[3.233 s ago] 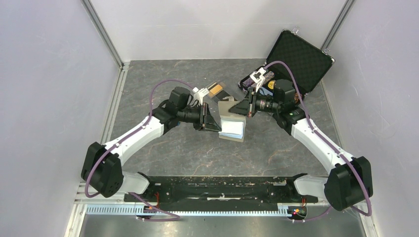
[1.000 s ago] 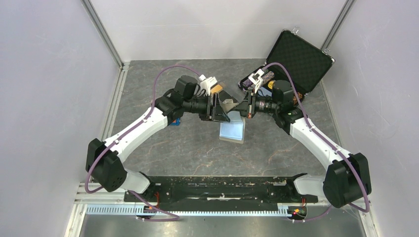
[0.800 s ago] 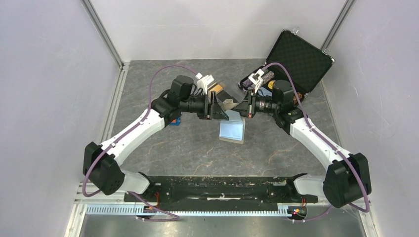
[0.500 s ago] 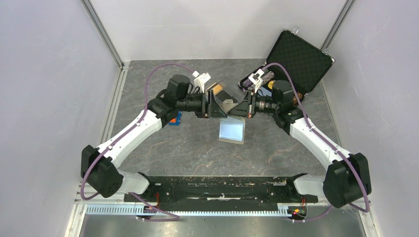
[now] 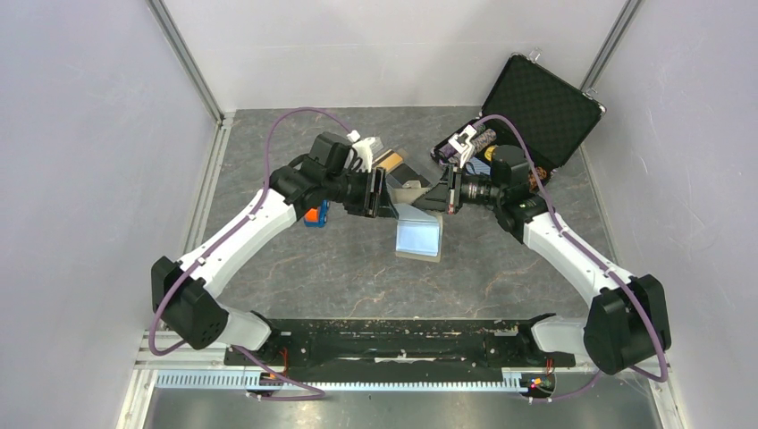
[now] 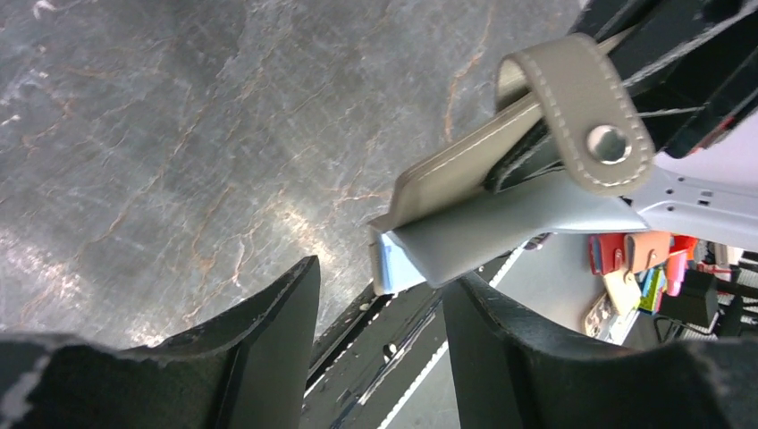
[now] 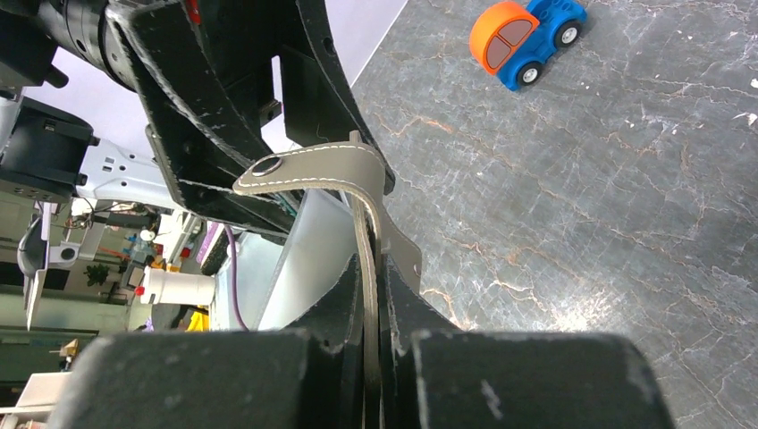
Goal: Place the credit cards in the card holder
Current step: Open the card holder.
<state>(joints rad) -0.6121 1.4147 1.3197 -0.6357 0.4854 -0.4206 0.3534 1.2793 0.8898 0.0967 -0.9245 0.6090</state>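
Centre frame, the right gripper (image 5: pixel 437 197) clamps the holder (image 5: pixel 420 234) by one flap, so it hangs open for loading. The left gripper (image 5: pixel 386 195) gapes empty beside it; cards (image 5: pixel 391 160) lie just above.

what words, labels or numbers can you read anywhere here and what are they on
No text can be read in any view.
card holder: plain, no print showing.
toy car: no markings showing.
cards: too small to read.
case and what lies in it: too small to read.
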